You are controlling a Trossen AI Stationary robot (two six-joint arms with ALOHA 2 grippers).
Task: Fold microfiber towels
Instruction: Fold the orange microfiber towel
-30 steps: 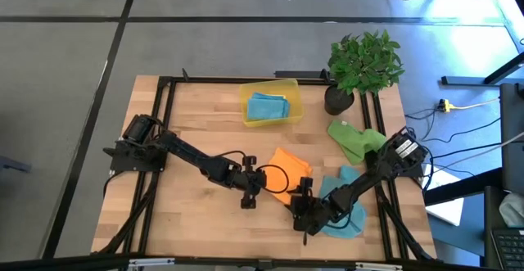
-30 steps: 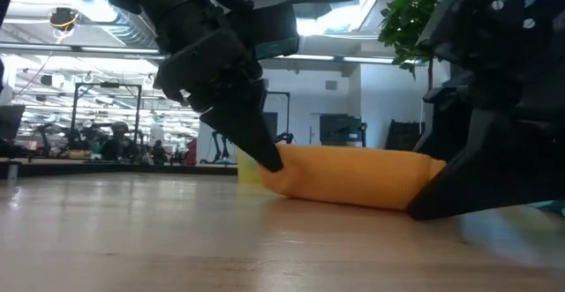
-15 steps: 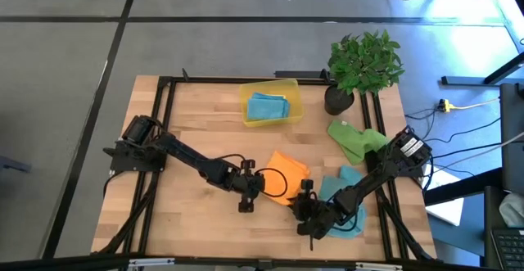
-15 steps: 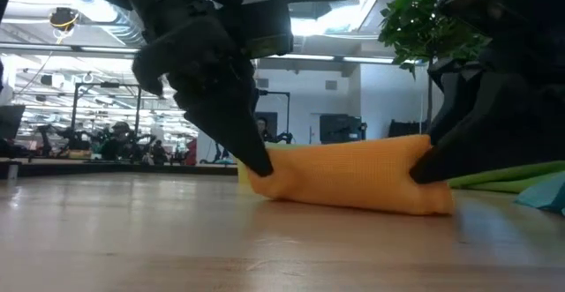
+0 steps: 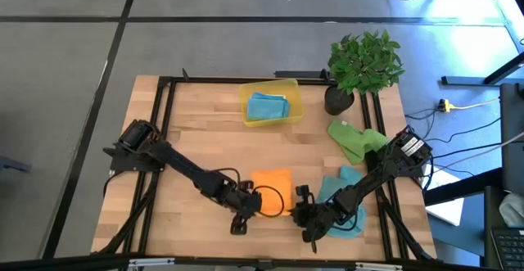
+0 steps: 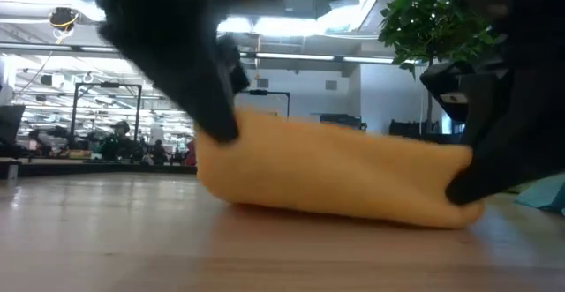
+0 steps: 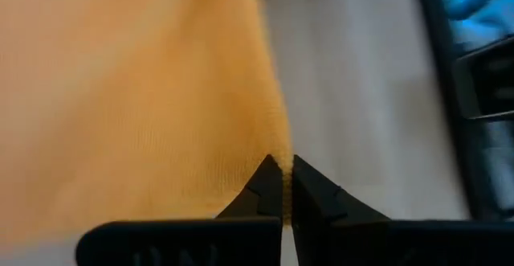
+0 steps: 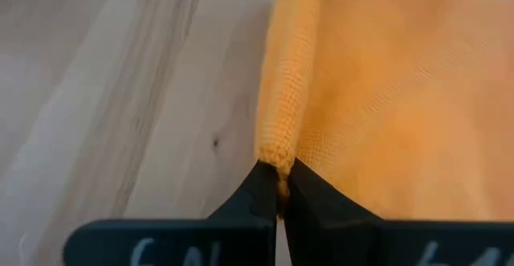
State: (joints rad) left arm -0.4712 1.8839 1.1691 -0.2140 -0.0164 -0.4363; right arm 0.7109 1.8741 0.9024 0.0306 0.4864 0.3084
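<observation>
Looking straight down on the wooden table (image 5: pixel 196 132), we find the orange towel (image 5: pixel 271 185) lying near the front edge, at about 6 o'clock from the table's middle, with both arms meeting at it. The left gripper (image 5: pixel 246 206) sits at the towel's 7 o'clock corner with its jaws pinched tight on the cloth's edge, as the left wrist view confirms (image 7: pixel 281 178). The right gripper (image 5: pixel 300 209) sits at the towel's 5 o'clock corner, its jaws likewise closed on a folded hem (image 8: pixel 278 169). In the low view the orange towel (image 6: pixel 335 173) is stretched between the two dark grippers and fills the foreground, hiding much of what lies behind. Just at 3 o'clock of the orange towel a teal-blue towel (image 5: pixel 350 214) lies partly under the right arm, and a green towel (image 5: pixel 354 140) lies at 2 o'clock, below the potted plant (image 5: pixel 364 62). At 12 o'clock a yellow plastic bin (image 5: pixel 290 92) holds another folded teal-blue cloth (image 5: pixel 268 107). We see cables (image 5: pixel 467 105) trailing on the floor beyond the table's 3 o'clock side.
</observation>
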